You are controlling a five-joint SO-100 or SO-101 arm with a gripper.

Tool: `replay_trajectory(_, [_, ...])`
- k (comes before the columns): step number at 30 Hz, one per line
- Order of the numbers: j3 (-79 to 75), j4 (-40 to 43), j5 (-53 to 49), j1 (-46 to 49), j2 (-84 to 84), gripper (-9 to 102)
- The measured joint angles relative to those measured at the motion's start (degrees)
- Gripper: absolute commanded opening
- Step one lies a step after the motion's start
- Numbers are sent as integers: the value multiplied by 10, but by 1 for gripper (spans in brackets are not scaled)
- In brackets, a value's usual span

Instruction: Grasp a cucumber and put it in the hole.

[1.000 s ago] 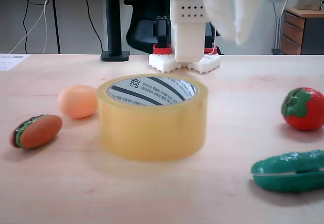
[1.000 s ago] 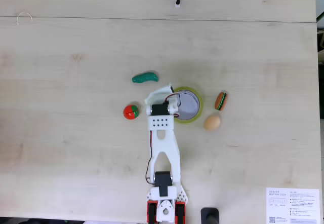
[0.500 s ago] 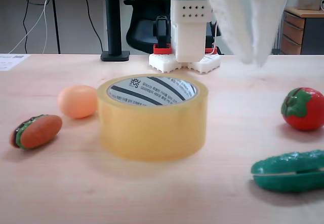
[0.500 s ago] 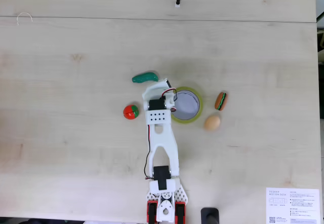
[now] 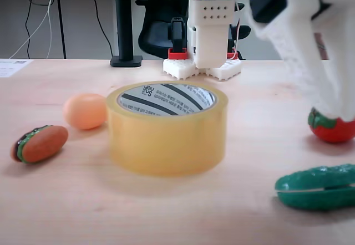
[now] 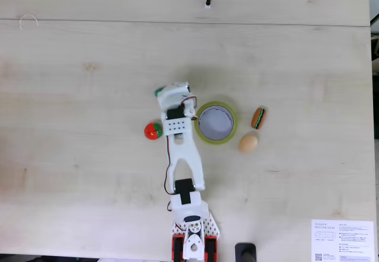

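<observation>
An office is indicated: a black swivel chair (image 5: 161, 18), a wooden drawer cabinet (image 5: 331, 33), cabled desks behind, a monitor-stand post (image 5: 124, 23) clamped on the pale wood table (image 5: 66, 200).

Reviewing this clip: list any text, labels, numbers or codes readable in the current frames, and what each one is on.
Black print on the white core of the tape roll: some characters beside the black stripes, too small and blurred to read.
White sheet at the table's lower right corner in a fixed view: lines of text and a QR-like code, too small to read.
White paper at the table's left edge: print too blurred to read.
</observation>
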Motion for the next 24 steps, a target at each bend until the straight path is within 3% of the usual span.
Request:
replay_trajectory(13, [-4, -2, 1, 31, -2, 0])
replay_trajectory(24, [91, -2, 1, 66, 39, 0])
